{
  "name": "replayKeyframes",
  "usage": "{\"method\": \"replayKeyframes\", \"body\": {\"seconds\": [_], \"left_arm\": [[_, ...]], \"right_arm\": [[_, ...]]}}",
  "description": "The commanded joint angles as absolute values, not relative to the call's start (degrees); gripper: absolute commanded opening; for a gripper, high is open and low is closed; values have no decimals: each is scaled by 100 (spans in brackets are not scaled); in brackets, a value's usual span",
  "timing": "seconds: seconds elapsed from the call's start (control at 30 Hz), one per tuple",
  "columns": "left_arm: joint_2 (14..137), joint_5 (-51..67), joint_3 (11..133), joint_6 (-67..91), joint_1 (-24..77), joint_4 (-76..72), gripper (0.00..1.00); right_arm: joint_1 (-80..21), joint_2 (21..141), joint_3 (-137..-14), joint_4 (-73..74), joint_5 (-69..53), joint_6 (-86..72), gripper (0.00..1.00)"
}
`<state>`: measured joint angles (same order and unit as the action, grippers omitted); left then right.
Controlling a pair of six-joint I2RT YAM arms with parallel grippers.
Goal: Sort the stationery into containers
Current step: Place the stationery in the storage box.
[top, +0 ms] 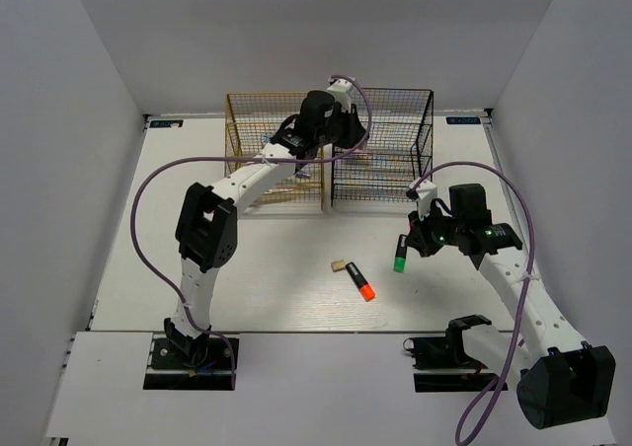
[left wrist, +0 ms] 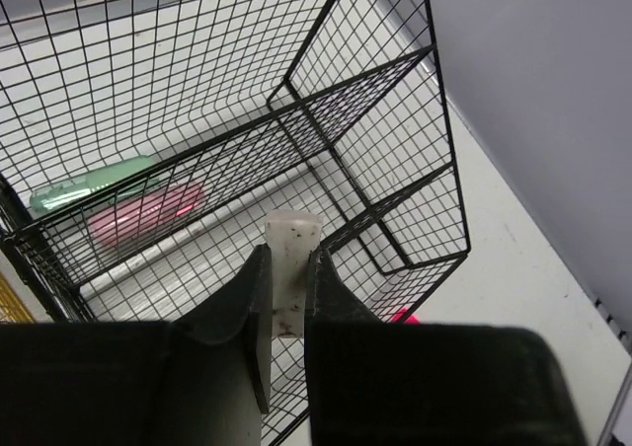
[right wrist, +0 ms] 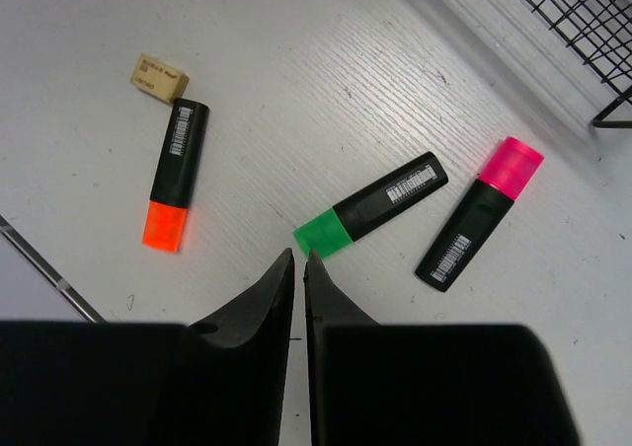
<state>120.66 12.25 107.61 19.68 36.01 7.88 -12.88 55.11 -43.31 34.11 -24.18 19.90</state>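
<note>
My left gripper (left wrist: pixel 289 252) is shut on a pale grey eraser (left wrist: pixel 292 231) and hangs over the black wire rack (left wrist: pixel 395 120). A pastel green highlighter (left wrist: pixel 87 187) and a pastel pink one (left wrist: pixel 148 214) lie on a shelf of that rack. My right gripper (right wrist: pixel 298 259) is shut and holds nothing. It hovers above the table, just short of the green-capped black highlighter (right wrist: pixel 375 206). A pink-capped highlighter (right wrist: pixel 481 214) lies to the right of the green one. An orange-capped highlighter (right wrist: pixel 173 175) and a tan eraser (right wrist: pixel 160 76) lie to the left.
The gold-yellow rack (top: pixel 259 150) stands left of the black rack (top: pixel 427 130) at the back of the table. The orange highlighter (top: pixel 360 283) and tan eraser (top: pixel 339 265) lie mid-table. Purple cables loop off both arms.
</note>
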Motion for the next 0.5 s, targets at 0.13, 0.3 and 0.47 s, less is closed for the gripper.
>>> {"method": "replayKeyframes", "body": {"seconds": [0.13, 0.3, 0.47], "left_arm": [[11777, 1512, 10573, 2364, 3472, 185, 0], [11935, 1126, 10661, 2364, 3463, 35, 0], [12120, 905, 10696, 2408, 3454, -254, 0]], "right_arm": [[-1257, 5467, -4333, 3278, -2575, 2021, 11], [-1248, 5458, -4316, 3296, -2645, 1995, 11], [-1257, 5528, -4315, 3331, -2698, 2013, 11]]}}
